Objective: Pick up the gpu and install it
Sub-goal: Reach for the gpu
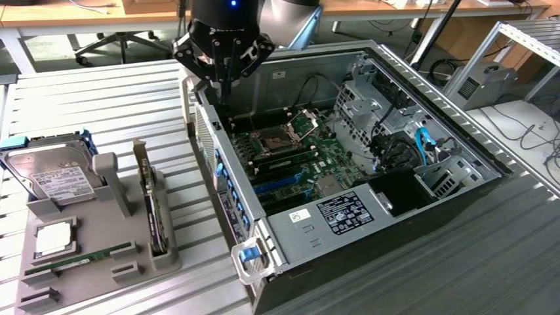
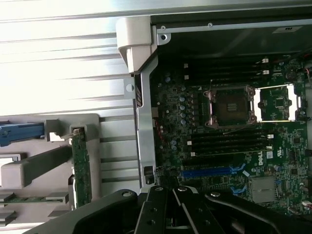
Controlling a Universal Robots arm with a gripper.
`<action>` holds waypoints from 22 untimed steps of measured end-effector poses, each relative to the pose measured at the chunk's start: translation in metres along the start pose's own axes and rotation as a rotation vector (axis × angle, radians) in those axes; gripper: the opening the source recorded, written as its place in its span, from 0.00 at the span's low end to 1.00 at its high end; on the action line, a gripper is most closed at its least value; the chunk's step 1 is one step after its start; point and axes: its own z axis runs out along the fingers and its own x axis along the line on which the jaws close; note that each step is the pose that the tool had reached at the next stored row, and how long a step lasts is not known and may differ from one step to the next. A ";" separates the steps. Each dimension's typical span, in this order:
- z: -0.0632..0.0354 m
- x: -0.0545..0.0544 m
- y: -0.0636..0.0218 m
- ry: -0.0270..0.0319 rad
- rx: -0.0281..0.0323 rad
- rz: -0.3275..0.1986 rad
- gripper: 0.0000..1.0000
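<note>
The gpu (image 1: 155, 209) stands on its edge in a slot of the grey holder (image 1: 105, 252) on the exterior view's left, its silver bracket at the far end. In the wrist view the gpu (image 2: 81, 168) appears as a narrow green board in the same slot. My gripper (image 1: 223, 92) hangs over the far-left corner of the open computer case (image 1: 289, 226), well apart from the gpu. It is shut with nothing between its fingers. In the wrist view the gripper (image 2: 168, 192) points at the case wall next to the motherboard (image 2: 229, 146).
The grey holder also carries a silver hard drive (image 1: 51, 176), a CPU (image 1: 54, 237) and a green RAM stick (image 1: 80, 259). Blue expansion slots (image 2: 209, 171) lie on the motherboard. Cables and drive cages (image 1: 411, 151) crowd the case's right side. Ribbed metal tabletop (image 1: 96, 98) surrounds everything.
</note>
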 end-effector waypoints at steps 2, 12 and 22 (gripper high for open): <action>0.0000 0.001 -0.0001 0.0000 0.0000 0.000 0.11; -0.0001 0.005 -0.0004 0.0000 0.0000 0.000 0.11; -0.0003 0.011 -0.0008 0.0000 0.0000 0.000 0.11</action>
